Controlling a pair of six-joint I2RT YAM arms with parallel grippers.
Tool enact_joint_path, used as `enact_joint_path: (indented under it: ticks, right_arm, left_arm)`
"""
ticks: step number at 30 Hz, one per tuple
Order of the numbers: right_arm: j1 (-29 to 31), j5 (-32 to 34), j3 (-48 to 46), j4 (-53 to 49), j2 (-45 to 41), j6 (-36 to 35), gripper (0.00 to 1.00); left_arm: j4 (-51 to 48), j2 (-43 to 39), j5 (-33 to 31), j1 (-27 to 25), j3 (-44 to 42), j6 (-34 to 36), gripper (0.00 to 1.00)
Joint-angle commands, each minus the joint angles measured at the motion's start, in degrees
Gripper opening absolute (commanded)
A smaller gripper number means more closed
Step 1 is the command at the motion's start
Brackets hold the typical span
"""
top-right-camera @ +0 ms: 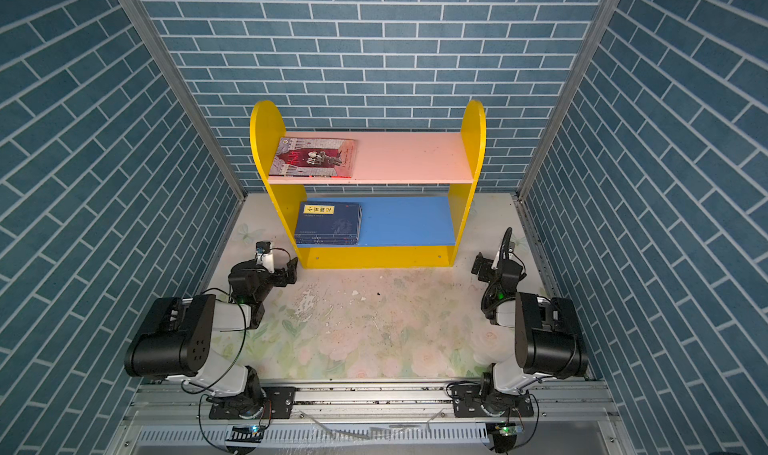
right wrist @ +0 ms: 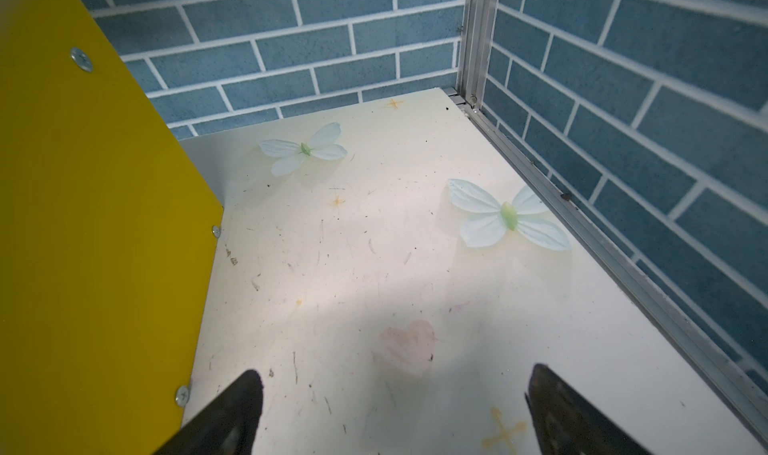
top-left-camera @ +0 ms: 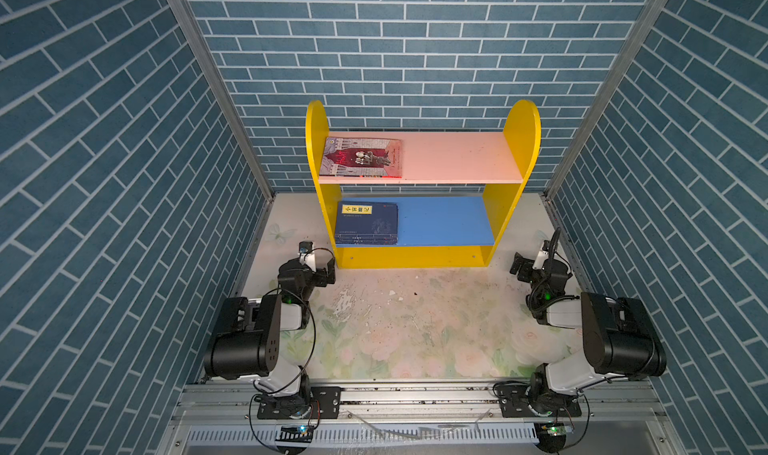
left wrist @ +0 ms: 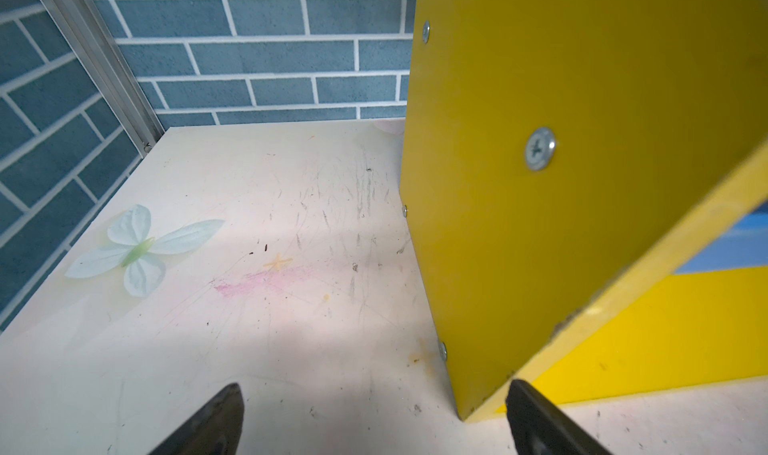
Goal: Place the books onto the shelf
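The shelf (top-left-camera: 524, 141) (top-right-camera: 473, 141) stands at the back middle in both top views. A red-grey illustrated book (top-left-camera: 360, 158) (top-right-camera: 313, 158) lies flat at the left end of its pink upper board. A stack of dark navy books (top-left-camera: 366, 223) (top-right-camera: 329, 223) with a yellow label lies at the left end of the blue lower board. My left gripper (top-left-camera: 326, 271) (left wrist: 374, 390) is open and empty, low by the shelf's left front corner (left wrist: 540, 224). On the other side, my right gripper (top-left-camera: 519, 266) (right wrist: 395, 372) is open and empty, beside the shelf's right side (right wrist: 83, 224).
Blue brick-patterned walls close in the back and both sides, with aluminium posts in the corners (top-left-camera: 216, 83). The table (top-left-camera: 415, 328) has a worn floral covering with printed butterflies (left wrist: 137, 249) (right wrist: 509, 216). A metal rail (top-left-camera: 415, 394) carries both arm bases along the front edge.
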Motion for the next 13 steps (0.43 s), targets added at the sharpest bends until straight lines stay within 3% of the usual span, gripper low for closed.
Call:
enact_joint_path:
  ticks: [1, 13]
  right_arm:
    - [0.20, -0.27, -0.22, 0.32, 0.08, -2.89, 0.99]
    - [0.21, -0.35, -0.23, 0.33, 0.09, -2.84, 0.99]
  left_arm:
    - [-0.36, -0.70, 0.08, -0.21, 1.01, 0.77, 1.00]
    - [-0.08, -0.66, -0.18, -0.21, 0.91, 0.62, 1.00]
